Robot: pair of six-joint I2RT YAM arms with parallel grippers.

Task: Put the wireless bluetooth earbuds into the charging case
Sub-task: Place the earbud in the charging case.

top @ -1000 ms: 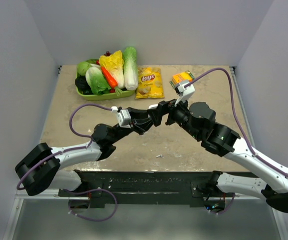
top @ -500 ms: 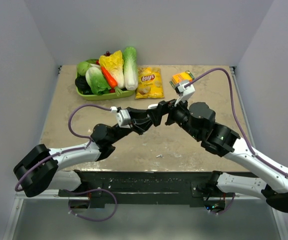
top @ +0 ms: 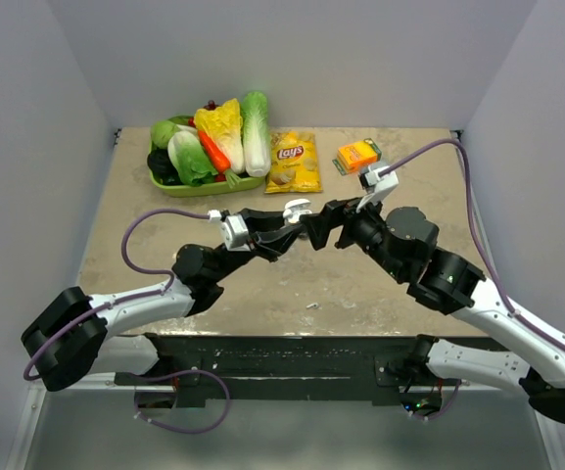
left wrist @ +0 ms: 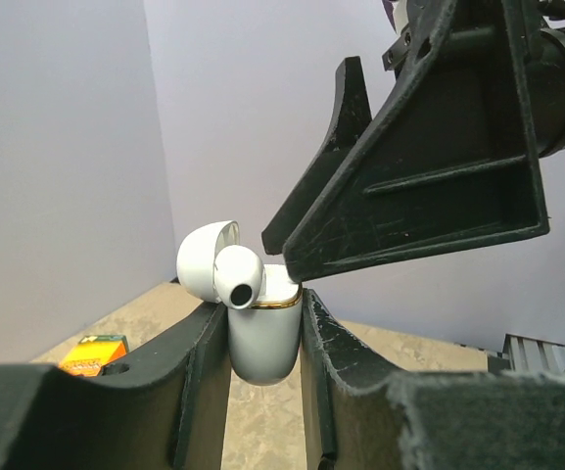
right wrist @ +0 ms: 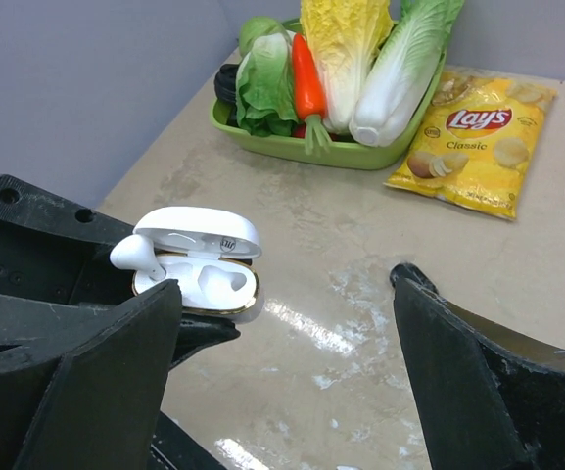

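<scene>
My left gripper [left wrist: 260, 311] is shut on a white charging case [left wrist: 262, 338] with a gold rim and holds it upright above the table, lid [left wrist: 202, 257] open. One white earbud [left wrist: 238, 277] stands stem-down in the case's left slot, its head sticking out; it also shows in the right wrist view [right wrist: 133, 255]. The other slot [right wrist: 225, 282] is empty. No black earbuds show. My right gripper [right wrist: 284, 284] is open wide and empty, right beside the case [right wrist: 209, 284]. In the top view the case [top: 295, 208] sits between both grippers.
A green tray [top: 204, 184] of vegetables stands at the back left. A yellow chips bag [top: 294, 162] and an orange box [top: 356, 155] lie at the back. A small white scrap [top: 312, 306] lies near the table's front edge.
My right gripper has shifted slightly to the right, still right beside the case. The white case with its open lid now shows in the top view. The left arm shifted slightly left.
</scene>
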